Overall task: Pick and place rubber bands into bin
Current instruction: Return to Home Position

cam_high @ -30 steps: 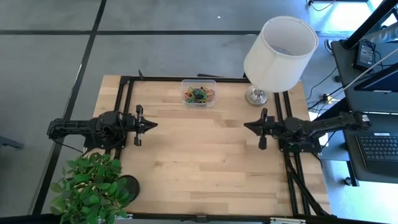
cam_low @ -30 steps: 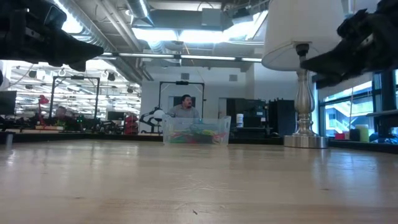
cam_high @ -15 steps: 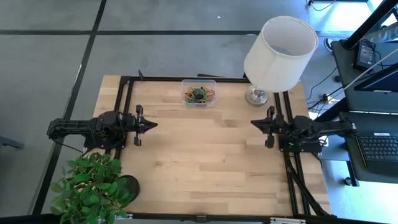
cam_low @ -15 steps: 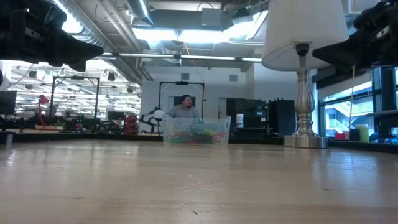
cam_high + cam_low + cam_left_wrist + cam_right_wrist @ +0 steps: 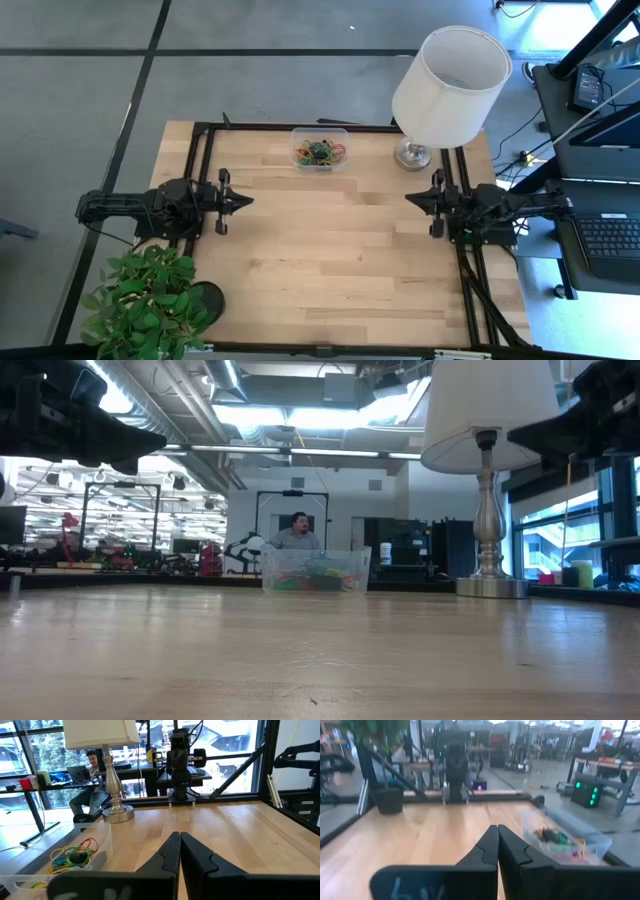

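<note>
High view: the bin (image 5: 297,160) sits at 12 o'clock on the surface (image 5: 330,270), with the rubber bands (image 5: 320,151) heaped inside. The left end effector (image 5: 247,201) is at 9 o'clock and the right end effector (image 5: 409,198) at 3 o'clock. Low view: the lamp (image 5: 487,480) stands at the bin's 3 o'clock. Wrist views: both end effectors are pinched together, holding nothing.

Overhead, level, opposed wrists; shared bin (image 5: 300,139)

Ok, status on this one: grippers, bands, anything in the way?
Left gripper shut, empty, left side. Right gripper shut, empty, right side. Rubber bands in bin, none seen loose. Lamp beside right gripper.
</note>
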You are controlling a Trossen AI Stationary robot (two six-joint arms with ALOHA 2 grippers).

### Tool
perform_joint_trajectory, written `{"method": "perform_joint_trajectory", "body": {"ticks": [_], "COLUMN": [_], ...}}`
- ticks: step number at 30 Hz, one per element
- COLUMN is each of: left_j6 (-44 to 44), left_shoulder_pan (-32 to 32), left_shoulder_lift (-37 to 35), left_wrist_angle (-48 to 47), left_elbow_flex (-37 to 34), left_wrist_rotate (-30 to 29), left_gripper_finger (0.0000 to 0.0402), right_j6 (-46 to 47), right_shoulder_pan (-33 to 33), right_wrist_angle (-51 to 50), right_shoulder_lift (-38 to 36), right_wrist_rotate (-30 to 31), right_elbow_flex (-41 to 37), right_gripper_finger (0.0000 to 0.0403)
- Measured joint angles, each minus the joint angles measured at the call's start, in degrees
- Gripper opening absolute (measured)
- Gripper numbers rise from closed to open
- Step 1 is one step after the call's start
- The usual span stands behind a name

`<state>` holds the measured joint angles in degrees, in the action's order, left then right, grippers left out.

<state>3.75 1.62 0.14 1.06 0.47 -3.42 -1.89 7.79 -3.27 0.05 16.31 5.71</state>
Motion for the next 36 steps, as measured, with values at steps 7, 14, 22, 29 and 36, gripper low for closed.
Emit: {"method": "perform_joint_trajectory", "body": {"ticks": [7, 14, 22, 29, 36], "left_j6": [3.7, 7.7, 7.4, 3.1, -4.6], "left_shoulder_pan": [0.0, 0.0, 0.0, 0.0, 0.0], "left_shoulder_lift": [0.0, 0.0, 0.9, 3.5, 5.3], "left_wrist_angle": [0.0, 0.4, 0.1, 0.1, 0.1], "left_elbow_flex": [0.0, 0.0, 0.0, 0.0, 0.0], "left_wrist_rotate": [0.0, -0.8, -1.1, -1.0, -1.0], "left_gripper_finger": [0.0004, 0.0004, 0.0004, 0.0004, 0.0004], "right_j6": [-0.2, -1.8, -1.8, -1.3, -1.3], "right_shoulder_pan": [0.0, 0.0, 0.0, 0.0, 0.0], "right_wrist_angle": [-3.1, -1.0, -0.7, -0.8, -0.8], "right_shoulder_lift": [0.0, 0.1, 0.1, 0.1, 0.2], "right_wrist_rotate": [-4.6, -13.4, -13.5, -13.5, -13.5], "right_elbow_flex": [-1.7, -3.2, -3.2, -3.2, -3.2], "right_gripper_finger": [0.0002, 0.0003, 0.0003, 0.0003, 0.0003]}}
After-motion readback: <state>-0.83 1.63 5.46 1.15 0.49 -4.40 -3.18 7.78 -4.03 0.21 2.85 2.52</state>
